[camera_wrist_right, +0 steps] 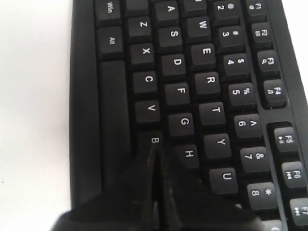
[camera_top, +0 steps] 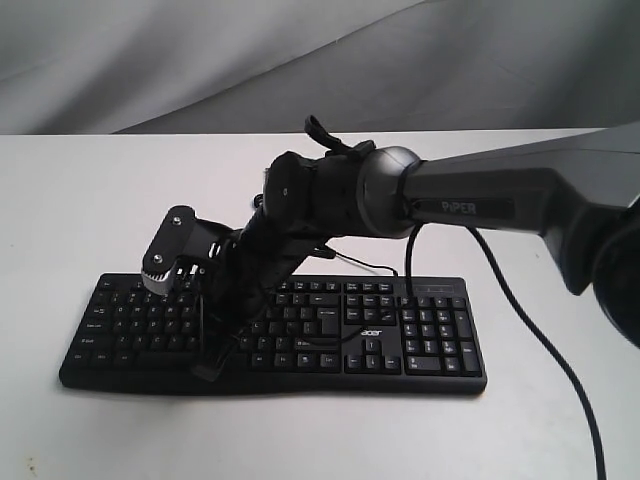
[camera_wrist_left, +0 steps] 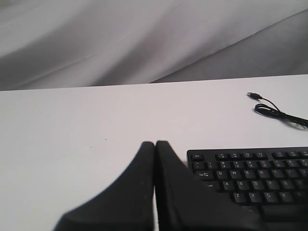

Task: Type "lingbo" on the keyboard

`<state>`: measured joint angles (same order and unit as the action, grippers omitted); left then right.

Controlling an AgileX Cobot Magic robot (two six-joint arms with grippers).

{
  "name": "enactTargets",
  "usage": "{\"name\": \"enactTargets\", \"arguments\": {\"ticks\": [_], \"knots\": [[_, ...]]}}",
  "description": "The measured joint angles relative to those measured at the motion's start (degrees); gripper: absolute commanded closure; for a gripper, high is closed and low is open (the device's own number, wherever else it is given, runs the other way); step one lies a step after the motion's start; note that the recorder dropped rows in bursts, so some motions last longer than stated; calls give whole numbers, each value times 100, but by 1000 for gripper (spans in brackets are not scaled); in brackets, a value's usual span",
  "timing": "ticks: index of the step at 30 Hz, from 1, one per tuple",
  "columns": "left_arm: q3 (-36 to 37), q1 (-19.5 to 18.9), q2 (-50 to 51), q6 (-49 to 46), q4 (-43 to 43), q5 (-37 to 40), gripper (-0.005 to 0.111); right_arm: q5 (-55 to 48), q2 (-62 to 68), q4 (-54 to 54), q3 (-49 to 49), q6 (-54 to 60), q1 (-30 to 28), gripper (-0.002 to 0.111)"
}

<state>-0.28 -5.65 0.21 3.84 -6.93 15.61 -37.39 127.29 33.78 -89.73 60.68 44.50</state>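
1. Keyboard [camera_top: 400, 340] lies flat on the white table [camera_top: 80, 200], number pad to the right. The right gripper [camera_top: 210, 362] reaches down onto its left-middle keys.
2. Left wrist view: the left gripper [camera_wrist_left: 155, 147] has its fingers pressed together, holding nothing, over bare table beside the keyboard's corner. A thin cable [camera_wrist_left: 276, 111] lies beyond.
3. Right wrist view: fingers pressed together, empty, tips at the B key [camera_wrist_right: 154, 140].

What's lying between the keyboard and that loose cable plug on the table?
Nothing: only bare white table lies between the keyboard and the plug, as the left wrist view shows.
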Motion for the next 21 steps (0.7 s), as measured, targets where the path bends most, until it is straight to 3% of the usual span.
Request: {"name": "enactTargets", "arguments": {"ticks": [21], "knots": [[0,0,0,0,0,0,106,12,106,-39,0,0,0,108]]}}
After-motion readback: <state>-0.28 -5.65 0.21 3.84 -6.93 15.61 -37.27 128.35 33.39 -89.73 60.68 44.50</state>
